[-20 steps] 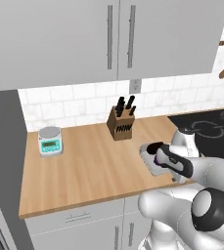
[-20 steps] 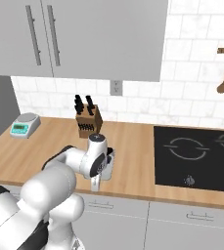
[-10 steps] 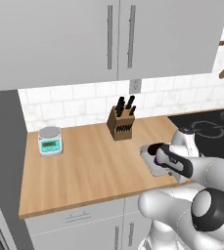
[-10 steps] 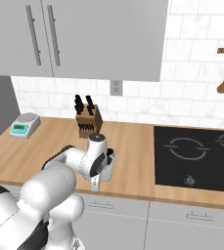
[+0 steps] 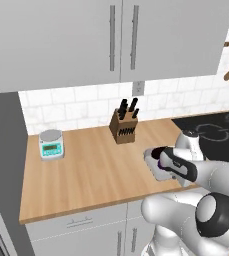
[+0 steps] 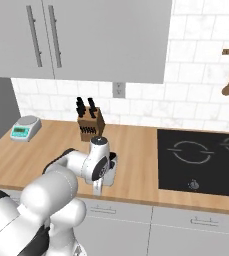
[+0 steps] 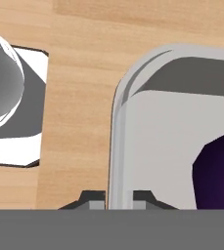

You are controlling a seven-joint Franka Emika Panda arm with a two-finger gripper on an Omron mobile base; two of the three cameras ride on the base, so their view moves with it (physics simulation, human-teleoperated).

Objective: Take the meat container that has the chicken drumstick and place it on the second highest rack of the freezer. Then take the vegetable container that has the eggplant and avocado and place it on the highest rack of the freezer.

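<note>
**Fingers clamp the tray rim**

Nearest the robot, at the front edge of the worktop [image 5: 91, 175], the fingers [image 7: 119, 199] have gone from spread a second ago to clenched, one tip on each side of the pale rim of the vegetable tray [image 7: 157, 141]. Arm and tray sit where they did before, so nothing has been lifted. The grip looks made, and I judge the next step is to raise the tray and carry it toward the freezer.

The eggplant [image 7: 218, 171] lies inside the tray, cut off at the hand view's right edge. From the left base view the tray [image 5: 154, 162] is mostly covered by the arm, with a purple sliver showing. The avocado cannot be made out.

Farther back stand the knife block [image 5: 124, 128] and, far left, the scale [image 5: 51, 144]. The grey slab at far left [image 5: 1, 165] may be the freezer; its shelves are hidden.
</note>
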